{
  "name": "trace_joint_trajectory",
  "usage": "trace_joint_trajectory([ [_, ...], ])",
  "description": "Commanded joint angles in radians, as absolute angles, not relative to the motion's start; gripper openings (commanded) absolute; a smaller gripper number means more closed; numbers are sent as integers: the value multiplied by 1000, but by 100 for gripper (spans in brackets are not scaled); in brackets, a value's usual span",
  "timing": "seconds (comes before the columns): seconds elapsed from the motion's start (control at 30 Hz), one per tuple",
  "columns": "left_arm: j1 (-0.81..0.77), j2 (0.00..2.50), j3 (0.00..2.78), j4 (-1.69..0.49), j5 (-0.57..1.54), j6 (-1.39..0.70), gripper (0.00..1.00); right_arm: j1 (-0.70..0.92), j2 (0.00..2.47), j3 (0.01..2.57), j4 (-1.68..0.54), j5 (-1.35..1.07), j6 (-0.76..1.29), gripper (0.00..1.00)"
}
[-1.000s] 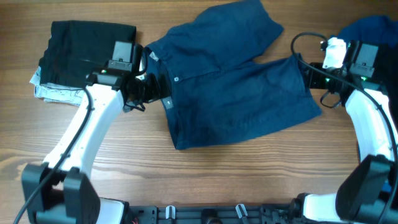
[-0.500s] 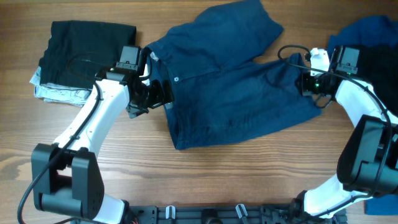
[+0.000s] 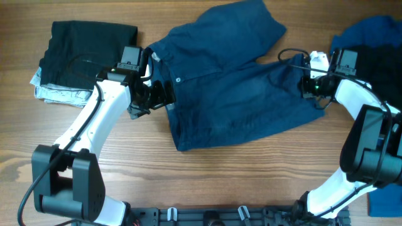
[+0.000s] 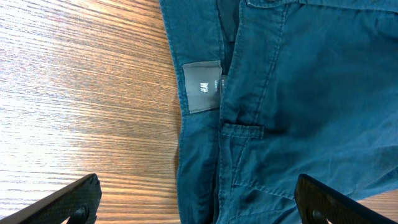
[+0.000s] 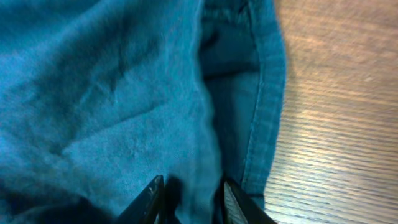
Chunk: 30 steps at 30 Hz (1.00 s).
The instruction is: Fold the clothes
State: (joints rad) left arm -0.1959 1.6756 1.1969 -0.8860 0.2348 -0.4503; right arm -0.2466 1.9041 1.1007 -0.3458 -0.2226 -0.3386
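**Item: navy-blue shorts** (image 3: 232,88), denim-like, lying spread flat on the wooden surface (image 3: 220,182) and taking up the centre and upper centre of the overhead frame.

**Markings:** a grey woven label (image 4: 202,94) is sitting inside the waistband. Its white lettering is looking like "H&M", though it is too small to confirm. A smaller tag beside it is carrying print too fine to read. A small button (image 3: 179,80) is showing near the waistband.

**Orientation:** the waistband is facing the left of the frame. One leg is reaching toward the upper centre and the other toward the right. The long axis is running left to right.

**Left arm:** rising from the bottom left, angling up and rightward, with the wrist turning toward the shorts. The left pincer (image 4: 199,206) is standing spread wide over the waistband edge, one finger above bare wood and the other above cloth.

**Right arm:** climbing along the right edge and bending leftward at the top. The right pincer (image 5: 193,202) is sitting at the hem of the right-hand leg, its fingers set narrowly with a fold of cloth between them. It is closing but not yet pinching the cloth.

**Also lying on the surface:**
- a folded black garment (image 3: 88,47) at upper left, resting on a pale patterned cloth (image 3: 53,94)
- a blue garment (image 3: 370,31) at upper right
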Motion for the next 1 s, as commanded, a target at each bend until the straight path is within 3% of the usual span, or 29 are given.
trace_joint_trajectory([
  [0.0,-192,1682,1190,-884,257,-449,100,-250,1917,1092,-329,-218,-337,20],
  [0.13,-200,1682,1190,-888,314,-449,72,-250,1915,1092,-323,-218,-318,4],
  [0.23,-216,1682,1190,-884,316,-450,47,-250,1914,1092,-314,-218,-280,4],
  [0.3,-229,1682,1190,-884,326,-450,39,-250,1914,1092,-315,-218,-281,4],
  [0.5,-290,1684,1188,-876,313,-454,36,-250,1914,1092,-315,-218,-266,4],
  [0.8,-299,1723,1100,-733,314,-483,51,-250,1914,1092,-310,-218,-251,4],
  [0.97,-299,1764,1062,-620,315,-483,45,-250,1914,1092,-309,-218,-250,4],
])
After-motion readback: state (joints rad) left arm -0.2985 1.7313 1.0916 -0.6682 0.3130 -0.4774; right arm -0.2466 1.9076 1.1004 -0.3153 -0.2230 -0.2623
